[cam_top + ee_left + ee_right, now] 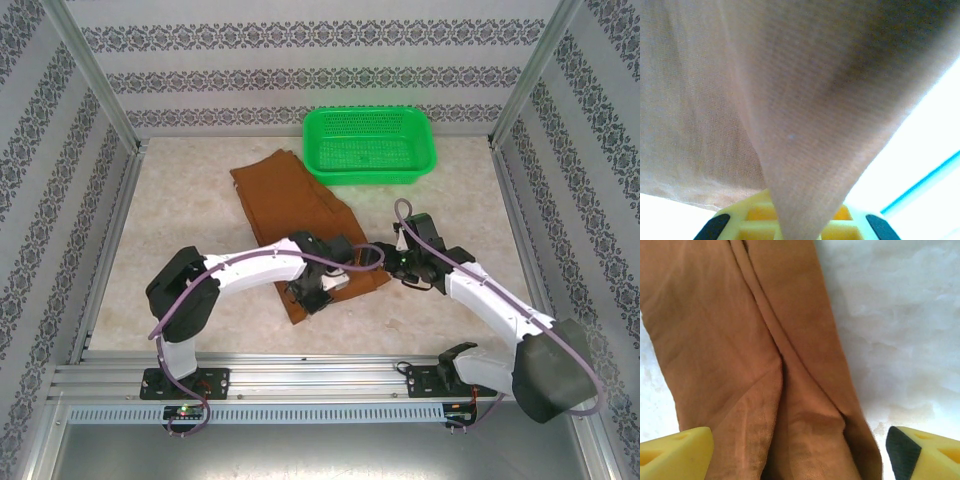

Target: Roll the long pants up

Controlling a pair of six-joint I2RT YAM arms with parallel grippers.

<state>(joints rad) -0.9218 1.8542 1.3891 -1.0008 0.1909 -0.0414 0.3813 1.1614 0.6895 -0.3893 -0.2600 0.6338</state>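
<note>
Left gripper (316,292): down on the near end of the long pants (290,200), pinched shut on the cloth. From the left wrist, a fold of brown fabric pulled up like a tent, narrowing to a point between the yellow fingers (752,220) at the bottom edge. Close weave sharp in the middle of the fold, the rest soft and blurred, bright glare behind it on the right.

Right gripper (402,262): just beside the left one, at the right edge of the same near end, spread wide. From the right wrist, one yellow fingertip low on the left over the fabric, the other with its dark pad low on the right over the pale table (900,315), the trouser leg between them. Whether either tip touches the cloth: cannot tell. A seam down the middle of the leg, creases fanning out toward the near end.

Pants flat on the table, laid diagonally from the far left toward the near right. Far end just beside the near left corner of the green basket (370,145), which sits at the back of the table.
</note>
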